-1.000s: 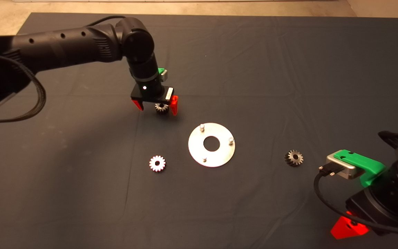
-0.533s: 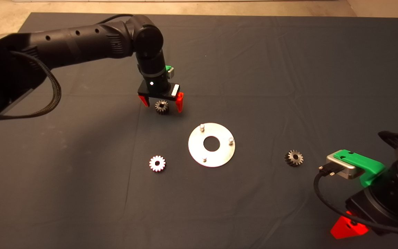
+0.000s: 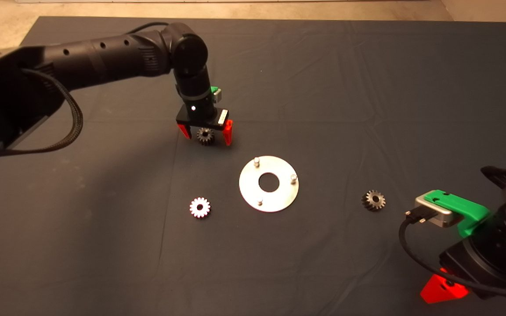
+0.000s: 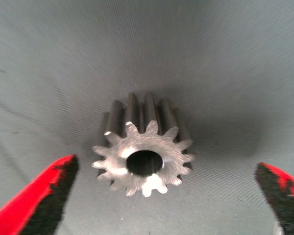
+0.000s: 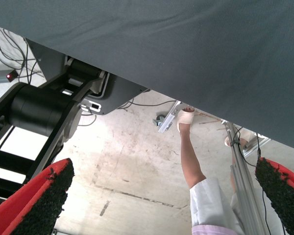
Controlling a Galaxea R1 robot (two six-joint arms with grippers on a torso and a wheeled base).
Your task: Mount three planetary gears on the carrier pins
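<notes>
A shiny round disc (image 3: 269, 183) with a centre hole lies mid-mat, and three carrier pins (image 3: 256, 161) (image 3: 293, 177) (image 3: 259, 202) stand up from it, all bare. A dark planetary gear (image 3: 205, 135) (image 4: 143, 159) lies on the mat behind and left of the disc. My left gripper (image 3: 207, 133) (image 4: 169, 196) is lowered around it, open, one red finger on each side with a gap to the teeth. A bright gear (image 3: 200, 207) lies left of the disc and a dark gear (image 3: 373, 200) lies to its right. My right gripper (image 5: 164, 203) is parked at the lower right edge, open.
The dark mat (image 3: 367, 87) covers the table, with bare floor beyond its far edge. The right wrist view looks past the mat's edge at the floor, the robot's base (image 5: 44, 110) and a person's leg (image 5: 198, 181).
My left gripper came a little to the right and lower, settling around the dark gear. The gears, the disc and the right arm have not moved.
</notes>
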